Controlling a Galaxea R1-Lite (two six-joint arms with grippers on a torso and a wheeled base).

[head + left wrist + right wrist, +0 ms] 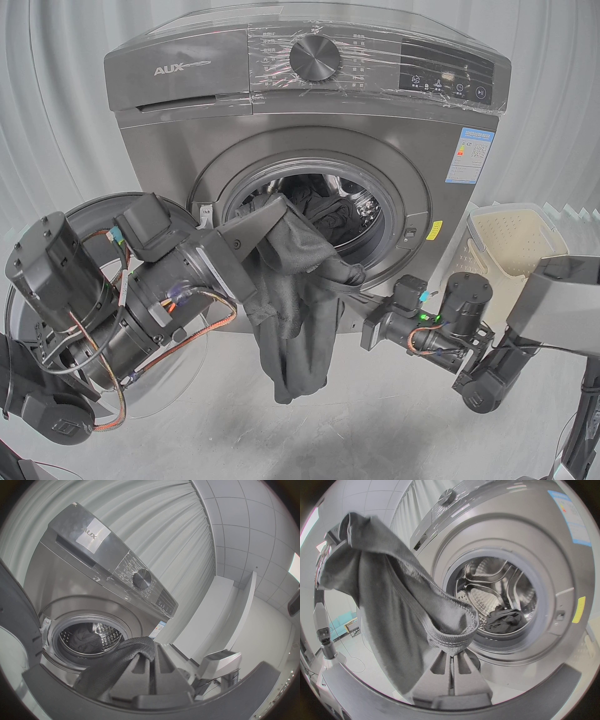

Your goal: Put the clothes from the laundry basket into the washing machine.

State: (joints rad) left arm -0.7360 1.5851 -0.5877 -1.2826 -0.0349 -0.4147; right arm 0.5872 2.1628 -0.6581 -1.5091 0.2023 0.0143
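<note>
A dark grey garment (294, 294) hangs in front of the washing machine's (187, 134) open drum, held between both arms. My left gripper (278, 209) is shut on its upper end at the left rim of the opening; the cloth drapes over its fingers (142, 667). My right gripper (356, 275) is shut on the waistband (456, 636) lower down at the opening's right side. The rest of the garment (384, 611) dangles toward the floor. Another dark piece of clothing (331, 212) (504, 619) (84, 639) lies inside the drum. The cream laundry basket (506, 244) stands right of the machine.
The round door (94, 212) is swung open to the left, behind my left arm. Grey floor (350, 431) lies below the hanging cloth. Curtains (50, 125) hang behind the machine.
</note>
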